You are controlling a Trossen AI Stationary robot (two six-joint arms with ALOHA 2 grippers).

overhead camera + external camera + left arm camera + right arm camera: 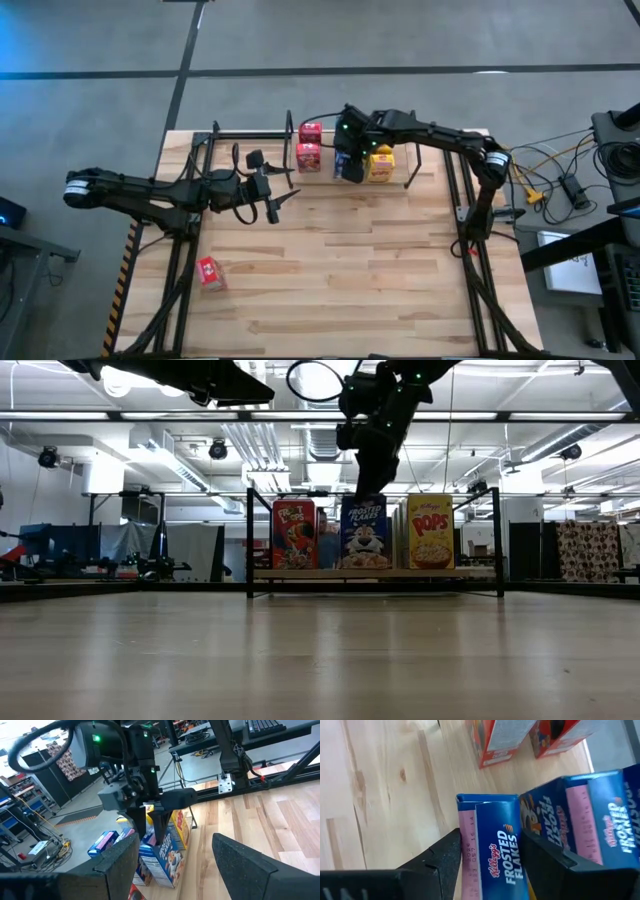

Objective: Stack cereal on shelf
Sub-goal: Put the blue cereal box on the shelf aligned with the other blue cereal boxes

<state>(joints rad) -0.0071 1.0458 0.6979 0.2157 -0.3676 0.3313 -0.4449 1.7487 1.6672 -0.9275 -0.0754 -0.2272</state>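
On the shelf (300,573) at the table's far side, a red cereal box (293,533), a blue one (365,535) and a yellow one (430,532) stand upright in a row on the board. My right gripper (370,488) comes down onto the blue box's top and is opening around it. A second blue box (605,815) lies just beyond it, and one more red box is farther along. Another red box (210,272) lies on the table near the left. My left gripper (272,195) hangs open over the table's left half, touching nothing. My right gripper is opening its two fingers around the blue box's top end (492,855), one on each of two opposite sides. The fingers come from above, slanting down. The box stands upright below them, its bottom (365,567) at the shelf board.
The shelf's black frame posts (215,135) rise at its ends. The yellow box (381,165) stands close beside the blue one. Cables and equipment (560,185) lie off the table's right edge. Bare wood (350,260) covers the table's middle and near part.
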